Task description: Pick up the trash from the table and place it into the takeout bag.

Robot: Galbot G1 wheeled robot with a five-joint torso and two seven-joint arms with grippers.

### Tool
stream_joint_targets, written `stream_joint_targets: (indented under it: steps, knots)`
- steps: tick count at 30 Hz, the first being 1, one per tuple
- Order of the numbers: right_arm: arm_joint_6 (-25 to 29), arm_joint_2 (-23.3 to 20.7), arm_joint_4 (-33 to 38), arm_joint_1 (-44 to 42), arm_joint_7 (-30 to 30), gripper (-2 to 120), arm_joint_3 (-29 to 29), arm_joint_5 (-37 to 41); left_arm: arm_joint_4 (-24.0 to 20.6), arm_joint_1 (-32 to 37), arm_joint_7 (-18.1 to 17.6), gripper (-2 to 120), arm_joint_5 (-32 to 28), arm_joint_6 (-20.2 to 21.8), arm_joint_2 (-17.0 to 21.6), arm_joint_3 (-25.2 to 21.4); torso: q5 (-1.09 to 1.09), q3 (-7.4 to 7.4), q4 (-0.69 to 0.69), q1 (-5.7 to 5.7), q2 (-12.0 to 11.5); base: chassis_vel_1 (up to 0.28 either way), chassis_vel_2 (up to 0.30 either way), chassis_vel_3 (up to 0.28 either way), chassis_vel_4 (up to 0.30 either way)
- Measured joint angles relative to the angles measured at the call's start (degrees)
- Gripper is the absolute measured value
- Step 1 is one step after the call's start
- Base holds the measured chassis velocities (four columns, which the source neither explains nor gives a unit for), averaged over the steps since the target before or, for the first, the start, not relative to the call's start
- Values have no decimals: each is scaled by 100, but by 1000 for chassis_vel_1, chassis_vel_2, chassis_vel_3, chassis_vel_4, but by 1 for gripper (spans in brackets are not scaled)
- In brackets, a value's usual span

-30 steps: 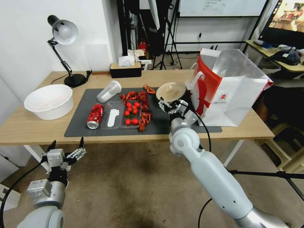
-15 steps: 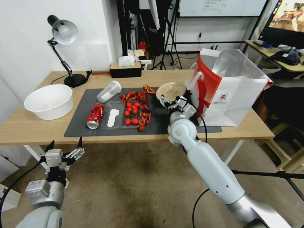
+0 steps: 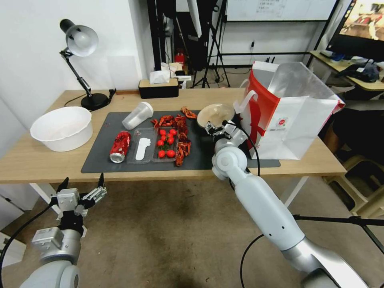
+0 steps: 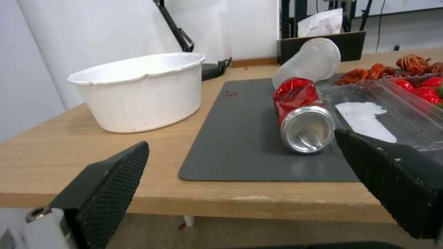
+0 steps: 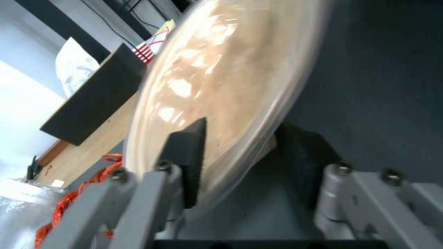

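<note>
Trash is meant here: the beige round bowl (image 3: 216, 113), on the dark mat at the takeout bag's (image 3: 294, 116) nine o'clock, is straddled at its rim by the right gripper (image 3: 219, 129), not yet clamped. Were only the thin rim pinched, the bowl could tip or slip free. The left gripper (image 3: 82, 192) is held spread in front of the table (image 3: 48, 166).

The light-wood table (image 3: 48, 162) carries a dark grey mat (image 3: 100, 158) — plus white basin (image 3: 62, 128), lamp (image 3: 86, 80), takeout bag (image 3: 296, 116).

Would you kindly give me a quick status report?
Right gripper straddling the beige bowl's rim, not shut. Left gripper open, in front of the table edge. Takeout bag beside the bowl.
</note>
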Motion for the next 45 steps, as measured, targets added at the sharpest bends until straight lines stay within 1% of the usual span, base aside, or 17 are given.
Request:
stream_joint_targets:
  steps: [1,3,4,5,8,9,10,12,17,22,27,28,31,36,40,43,45]
  knots:
    - [0,0,0,0,0,37,0,0,0,0,0,100,0,0,0,0,0,0,0,0,0,0,0,0,0]
    - [-34,8,-37,34,42,29,0,17,0,1,0,100,-1,-6,1,0,0,0,-1,-1,0,0,0,0,0]
    - [-41,12,-45,45,56,22,-1,20,0,2,0,100,-1,-8,2,0,0,0,0,-1,0,0,0,0,0]
    - [-41,12,-45,45,56,22,-1,20,0,2,0,100,-1,-8,2,0,0,0,0,-1,0,0,0,0,0]
    - [-62,13,-46,61,89,10,-8,24,3,3,4,100,-1,-18,2,14,0,-1,0,-1,0,0,0,0,0]
    - [-62,13,-46,61,89,10,-8,24,3,3,4,100,-1,-18,2,14,0,-1,0,-1,0,0,0,0,0]
    - [-63,12,-46,61,97,4,-9,24,4,3,4,100,-1,-19,0,20,0,-1,0,-1,0,0,0,0,0]
    - [-64,-4,-29,59,109,0,-9,14,5,5,5,100,-1,-22,-3,33,0,-1,0,-1,0,0,0,0,0]
    - [-61,-50,70,42,118,0,30,-8,4,0,7,100,-1,-24,-1,32,0,-1,0,-1,0,0,0,0,0]
    - [27,-142,345,31,-7,0,65,-33,10,-6,8,100,1,-25,-5,48,0,-1,0,-1,0,0,0,0,0]
    - [263,-266,665,53,-388,0,67,-88,17,-12,10,100,6,-26,-16,83,0,-1,0,-1,0,0,0,0,0]
    - [263,-266,665,53,-388,0,67,-88,17,-12,10,100,6,-26,-16,83,0,-1,0,-1,0,0,0,0,0]
    - [417,-340,931,100,-727,0,67,-118,23,-13,10,100,11,-27,-19,88,0,-1,0,0,0,0,0,0,0]
    - [483,-409,1183,154,-954,0,78,-121,24,-10,11,100,16,-29,-21,89,0,-1,0,0,0,0,0,0,0]
    - [491,-470,1465,243,-1060,0,187,-126,24,-8,12,100,28,-30,-27,91,0,0,0,-1,0,0,0,0,0]
    - [396,-618,1797,405,-1077,0,472,-308,24,-2,12,100,45,-30,-32,93,0,-1,0,-1,0,0,0,0,0]
    - [355,-670,1872,446,-1076,0,542,-392,24,1,12,100,47,-31,-35,93,1,0,-1,-1,0,0,0,0,0]
